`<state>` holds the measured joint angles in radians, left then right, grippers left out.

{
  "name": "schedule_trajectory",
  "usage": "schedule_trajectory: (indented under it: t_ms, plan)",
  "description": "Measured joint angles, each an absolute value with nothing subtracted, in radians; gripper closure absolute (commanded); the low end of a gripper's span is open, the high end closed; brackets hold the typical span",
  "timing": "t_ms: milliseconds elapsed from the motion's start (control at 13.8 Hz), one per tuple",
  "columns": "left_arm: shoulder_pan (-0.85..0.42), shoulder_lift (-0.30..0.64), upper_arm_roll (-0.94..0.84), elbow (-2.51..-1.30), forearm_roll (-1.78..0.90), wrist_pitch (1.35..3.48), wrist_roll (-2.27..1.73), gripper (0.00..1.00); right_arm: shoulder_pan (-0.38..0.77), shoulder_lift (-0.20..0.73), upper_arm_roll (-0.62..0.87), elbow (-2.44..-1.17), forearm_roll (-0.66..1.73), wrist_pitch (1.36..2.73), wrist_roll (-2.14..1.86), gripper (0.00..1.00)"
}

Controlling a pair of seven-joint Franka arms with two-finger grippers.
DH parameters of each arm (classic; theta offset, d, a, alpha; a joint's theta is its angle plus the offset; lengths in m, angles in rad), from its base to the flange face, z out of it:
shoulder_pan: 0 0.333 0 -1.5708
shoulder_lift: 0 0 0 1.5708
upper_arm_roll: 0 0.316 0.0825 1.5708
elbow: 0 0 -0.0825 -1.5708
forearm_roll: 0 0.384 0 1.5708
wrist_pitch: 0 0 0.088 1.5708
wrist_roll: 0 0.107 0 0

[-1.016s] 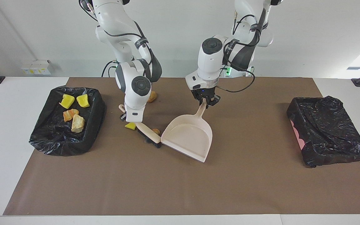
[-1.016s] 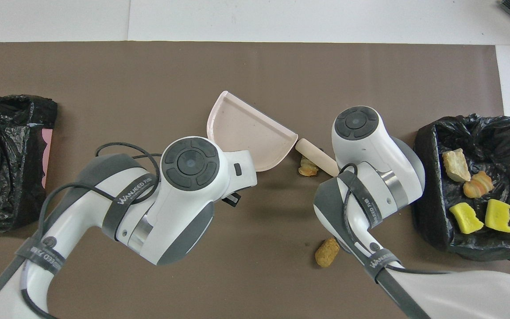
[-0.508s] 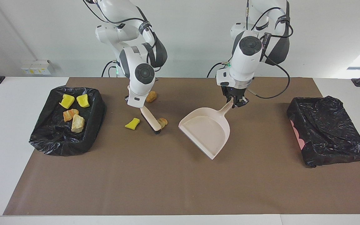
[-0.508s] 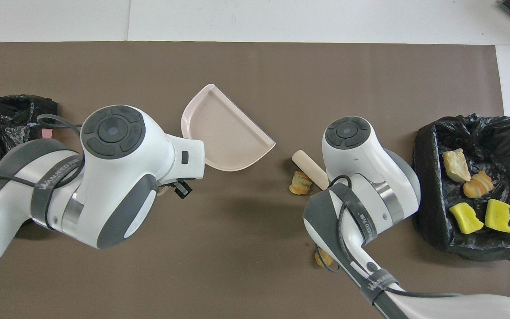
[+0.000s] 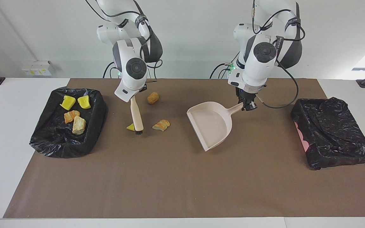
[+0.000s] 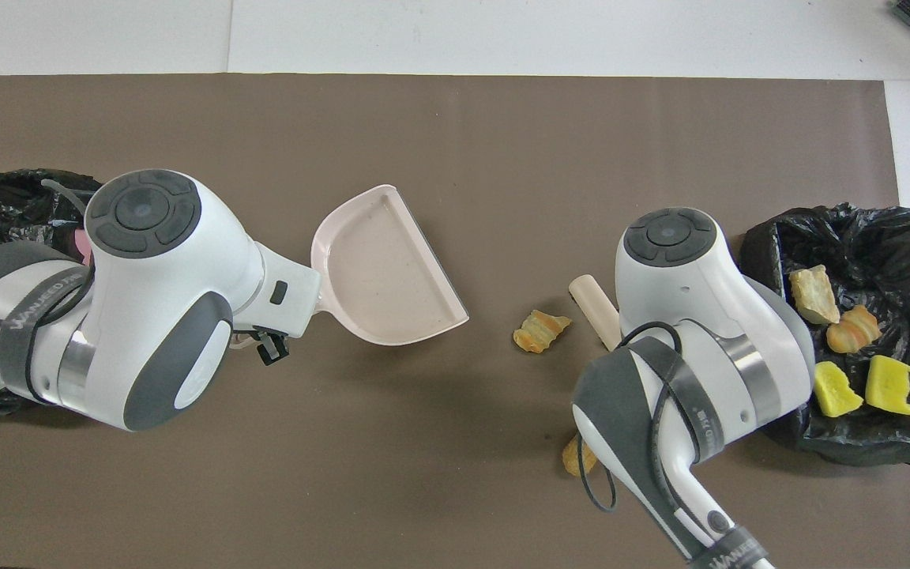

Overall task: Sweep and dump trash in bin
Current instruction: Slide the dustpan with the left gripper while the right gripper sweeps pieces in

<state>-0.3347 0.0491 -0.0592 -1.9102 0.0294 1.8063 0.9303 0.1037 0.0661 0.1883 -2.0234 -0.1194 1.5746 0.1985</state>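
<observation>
Three chunks (image 5: 161, 125) unswept on bench: your left pincer (image 5: 247, 106), gripping dustpan (image 5: 210, 125), pulled away; right pincer (image 5: 134, 95) lifted gripped brush (image 5: 136, 117).

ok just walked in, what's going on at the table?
Sweeping job, mid-way. The right gripper is shut on the beige brush with black bristles, bristles down by a yellow sponge chunk. The left gripper is shut on the handle of the beige plastic dustpan, which is empty. An orange-striped chunk lies between brush and pan, and a brown chunk nearer the robots. Four chunks already sit in the black-lined bin at the right arm's end.
</observation>
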Motion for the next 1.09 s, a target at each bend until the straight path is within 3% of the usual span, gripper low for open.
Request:
schedule_trajectory:
  t_ms: [508, 726, 1089]
  plan:
    - [-0.366, 0.023, -0.086, -2.042, 0.076, 1.917, 0.997, 1.00, -0.018, -0.058, 0.187, -2.293, -0.065, 1.829, 0.311, 1.00]
    - [-0.375, 0.022, -0.086, -2.086, 0.076, 1.956, 0.982, 1.00, 0.040, -0.082, 0.189, -2.324, -0.003, 1.860, 0.365, 1.00]
    - [-0.381, 0.019, -0.085, -2.151, 0.077, 2.012, 0.974, 1.00, 0.195, -0.041, 0.192, -2.322, 0.032, 1.947, 0.444, 1.00]
